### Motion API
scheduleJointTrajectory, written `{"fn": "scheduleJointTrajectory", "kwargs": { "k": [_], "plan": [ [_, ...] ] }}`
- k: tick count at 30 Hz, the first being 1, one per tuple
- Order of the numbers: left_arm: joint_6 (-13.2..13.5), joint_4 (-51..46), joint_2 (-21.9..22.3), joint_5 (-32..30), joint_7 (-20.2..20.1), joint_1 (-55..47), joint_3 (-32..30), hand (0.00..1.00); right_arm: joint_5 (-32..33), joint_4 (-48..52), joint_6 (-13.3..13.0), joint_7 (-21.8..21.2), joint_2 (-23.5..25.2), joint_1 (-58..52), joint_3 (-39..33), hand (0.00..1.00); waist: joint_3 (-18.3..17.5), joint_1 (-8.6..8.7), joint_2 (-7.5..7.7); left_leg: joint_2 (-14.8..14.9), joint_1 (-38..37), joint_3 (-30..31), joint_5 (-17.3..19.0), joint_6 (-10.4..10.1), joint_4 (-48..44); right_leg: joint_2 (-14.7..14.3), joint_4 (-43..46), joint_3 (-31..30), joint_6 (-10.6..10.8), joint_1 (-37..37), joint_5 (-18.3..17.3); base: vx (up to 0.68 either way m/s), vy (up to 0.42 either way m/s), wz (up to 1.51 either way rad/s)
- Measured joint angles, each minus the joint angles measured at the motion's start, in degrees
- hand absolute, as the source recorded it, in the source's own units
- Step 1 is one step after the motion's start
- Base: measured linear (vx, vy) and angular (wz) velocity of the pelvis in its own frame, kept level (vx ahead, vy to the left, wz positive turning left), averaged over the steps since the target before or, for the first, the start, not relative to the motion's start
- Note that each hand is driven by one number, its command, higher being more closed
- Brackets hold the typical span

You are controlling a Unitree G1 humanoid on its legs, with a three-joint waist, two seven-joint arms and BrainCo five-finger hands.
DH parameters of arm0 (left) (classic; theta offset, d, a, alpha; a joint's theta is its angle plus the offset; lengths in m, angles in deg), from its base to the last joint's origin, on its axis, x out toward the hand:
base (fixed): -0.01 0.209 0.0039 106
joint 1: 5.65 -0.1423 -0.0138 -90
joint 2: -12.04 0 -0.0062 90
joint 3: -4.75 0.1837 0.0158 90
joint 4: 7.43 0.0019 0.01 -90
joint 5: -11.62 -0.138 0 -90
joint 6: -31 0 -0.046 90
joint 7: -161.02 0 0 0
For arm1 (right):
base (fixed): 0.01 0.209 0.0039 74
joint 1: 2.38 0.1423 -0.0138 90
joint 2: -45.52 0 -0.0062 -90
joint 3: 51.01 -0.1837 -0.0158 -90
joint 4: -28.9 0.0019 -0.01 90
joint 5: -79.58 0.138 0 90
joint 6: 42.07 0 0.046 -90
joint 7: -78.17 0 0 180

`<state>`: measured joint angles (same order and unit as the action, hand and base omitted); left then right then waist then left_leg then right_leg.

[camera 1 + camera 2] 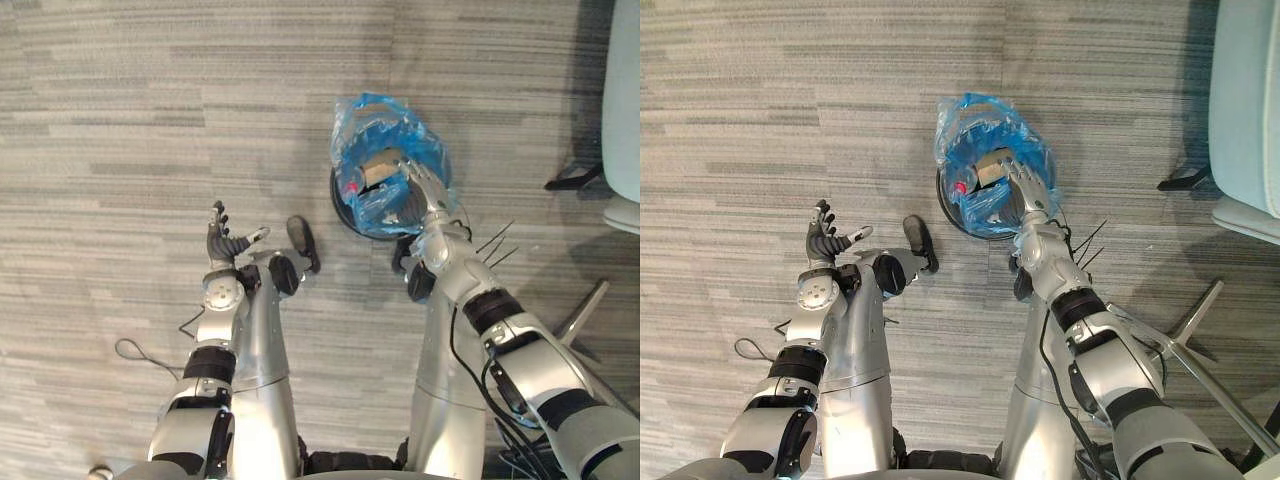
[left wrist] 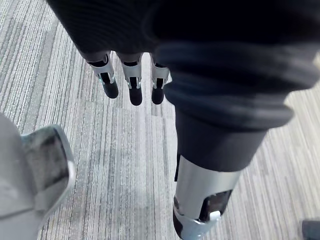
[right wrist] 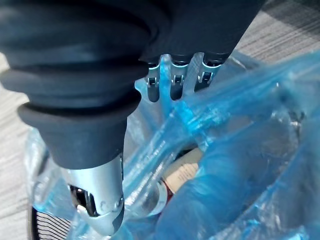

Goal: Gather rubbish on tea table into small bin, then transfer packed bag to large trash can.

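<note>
A small black mesh bin (image 1: 342,212) stands on the carpet, lined with a crumpled blue plastic bag (image 1: 378,122). Inside lie a brown paper piece (image 1: 378,168) and a red-capped item (image 1: 351,186). My right hand (image 1: 428,192) reaches over the bag's near rim, open, with straight fingers laid against the blue film. In the right wrist view those fingers (image 3: 175,82) press into the bag's folds (image 3: 240,150), and the thumb (image 3: 97,195) stays straight beside them. My left hand (image 1: 226,244) hovers open over bare carpet to the left of the bin, holding nothing; its fingers (image 2: 135,87) hang relaxed.
A pale blue-grey seat (image 1: 1245,100) fills the right edge, with a dark leg (image 1: 575,178) beneath it. A slanted metal strut (image 1: 585,310) crosses the floor at lower right. Grey striped carpet (image 1: 150,100) spreads left and beyond the bin.
</note>
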<state>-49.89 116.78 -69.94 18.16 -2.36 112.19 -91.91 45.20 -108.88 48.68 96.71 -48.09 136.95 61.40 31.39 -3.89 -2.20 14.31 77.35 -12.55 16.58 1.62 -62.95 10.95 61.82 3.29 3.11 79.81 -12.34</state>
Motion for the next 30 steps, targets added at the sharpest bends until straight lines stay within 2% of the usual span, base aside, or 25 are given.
{"fn": "scheduleJointTrajectory", "kwargs": {
  "k": [4,12,15,17,21,26,30],
  "plan": [
    [0.21,0.15,0.03,0.06,-0.01,0.37,0.06,0.00,-0.04,-2.68,0.99,-2.49,0.18,1.47,2.42,1.00,0.00,-0.12,0.00,-0.51,0.63,0.45,-0.36,0.16,0.01,0.44,0.32,0.35,0.16,0.34,-0.27,-0.03,0.009,0.09],
    [0.03,1.44,0.05,0.03,-0.23,0.92,0.26,0.00,2.85,-1.96,0.78,-2.24,0.19,1.06,2.21,1.00,-0.01,-0.01,0.00,-1.23,-0.22,0.98,-0.75,0.06,0.80,1.18,-0.10,1.13,0.18,-1.07,-0.29,-0.05,0.016,0.06],
    [-0.30,1.94,0.05,0.03,-0.28,0.87,0.24,0.00,4.99,2.95,0.72,-1.97,0.20,-0.64,0.46,1.00,-0.02,0.07,0.01,-1.24,-1.37,1.02,-1.15,0.28,1.31,1.16,-0.71,1.40,0.11,-2.35,-0.23,-0.06,0.006,0.01],
    [-1.63,2.34,0.73,0.00,-0.38,0.36,0.28,0.00,9.16,10.77,-0.15,-1.15,0.77,-3.31,-2.41,1.00,-0.04,0.66,0.05,-1.28,-3.76,0.96,-1.90,0.15,3.29,1.02,-2.80,1.99,-0.17,-4.97,0.19,-0.07,-0.001,0.00],
    [-2.50,2.01,1.95,-0.22,-0.50,-1.35,0.26,0.00,15.33,20.38,-0.90,-0.80,3.66,-8.21,-7.47,1.00,-0.11,1.60,0.19,-1.34,-8.95,0.72,-3.10,-0.56,7.66,0.52,-7.11,3.03,-0.30,-10.37,1.13,-0.06,-0.026,0.00],
    [-2.67,-0.82,2.14,-0.65,-1.62,-4.06,-0.15,0.00,27.08,26.94,-2.79,-1.34,6.99,-15.95,-12.47,1.00,-0.15,1.74,0.31,-1.44,-17.42,-0.17,-5.62,-1.62,15.83,-0.67,-15.00,4.25,-1.31,-18.62,3.57,-0.01,-0.065,-0.05],
    [-3.27,-1.54,2.82,-1.47,-2.48,-6.11,-0.09,0.00,32.20,29.89,-3.15,-2.77,8.79,-21.66,-13.70,1.00,-0.24,2.78,0.47,-2.42,-25.03,-0.63,-7.47,-2.30,22.38,-0.93,-20.77,5.15,-1.34,-26.13,4.82,0.04,-0.058,0.06]
  ]
}}
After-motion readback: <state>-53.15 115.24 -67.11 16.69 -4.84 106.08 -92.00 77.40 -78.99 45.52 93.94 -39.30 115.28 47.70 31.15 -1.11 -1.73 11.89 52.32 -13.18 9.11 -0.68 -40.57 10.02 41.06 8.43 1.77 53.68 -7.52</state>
